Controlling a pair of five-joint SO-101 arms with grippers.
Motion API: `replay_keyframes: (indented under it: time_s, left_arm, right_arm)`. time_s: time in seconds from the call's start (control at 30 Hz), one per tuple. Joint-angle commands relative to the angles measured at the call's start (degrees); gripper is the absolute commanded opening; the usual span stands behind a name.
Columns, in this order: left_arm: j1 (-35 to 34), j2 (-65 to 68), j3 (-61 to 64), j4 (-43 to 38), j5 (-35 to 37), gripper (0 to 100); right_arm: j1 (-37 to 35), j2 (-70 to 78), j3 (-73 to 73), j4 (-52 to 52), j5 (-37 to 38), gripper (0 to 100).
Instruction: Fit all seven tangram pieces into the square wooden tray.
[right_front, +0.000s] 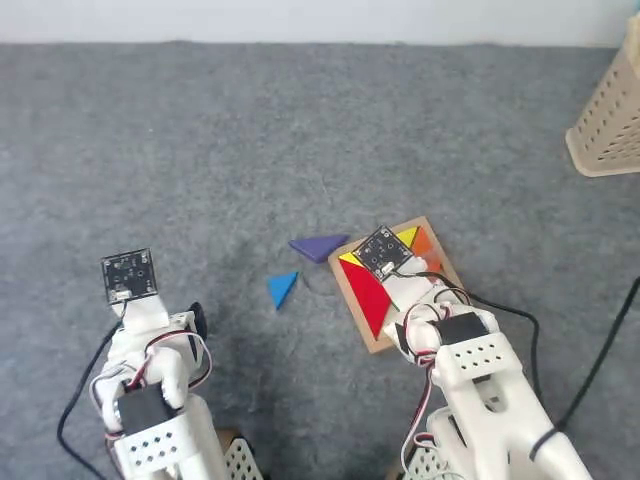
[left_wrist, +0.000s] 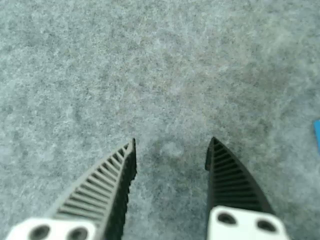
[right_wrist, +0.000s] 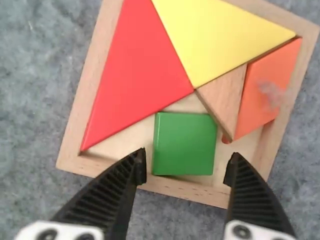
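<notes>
The square wooden tray (right_wrist: 84, 100) holds a large red triangle (right_wrist: 137, 75), a large yellow triangle (right_wrist: 215, 35), an orange piece (right_wrist: 262, 92) and a green square (right_wrist: 184, 143). My right gripper (right_wrist: 187, 161) hovers open just above the tray's near rim, with the green square lying in the tray between its fingers. In the high view the tray (right_front: 370, 340) sits right of centre, under the right arm. A purple piece (right_front: 318, 247) and a blue triangle (right_front: 282, 288) lie loose on the carpet just left of it. My left gripper (left_wrist: 170, 145) stands open over bare carpet.
Grey carpet covers the whole work surface. A beige slatted basket (right_front: 610, 110) stands at the far right edge. A sliver of blue (left_wrist: 317, 135) shows at the edge of the left wrist view. Cables trail from both arms near the front edge.
</notes>
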Motion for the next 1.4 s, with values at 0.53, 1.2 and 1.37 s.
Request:
replay_keyframes:
  time_s: [0.53, 1.2, 1.37]
  left_arm:
    - [-0.26, -1.14, -0.75, 0.18, -0.35, 22]
    - [-0.26, -1.14, -0.75, 0.18, -0.35, 22]
    - [-0.26, -1.14, -0.75, 0.18, -0.35, 22]
  right_arm:
    - [-0.13, 20.97, -16.44, 3.38, -4.31, 25.3]
    - [0.66, 21.14, -16.62, 1.63, 7.47, 14.0]
    - [3.21, 21.05, -18.29, 1.36, 14.24, 14.0]
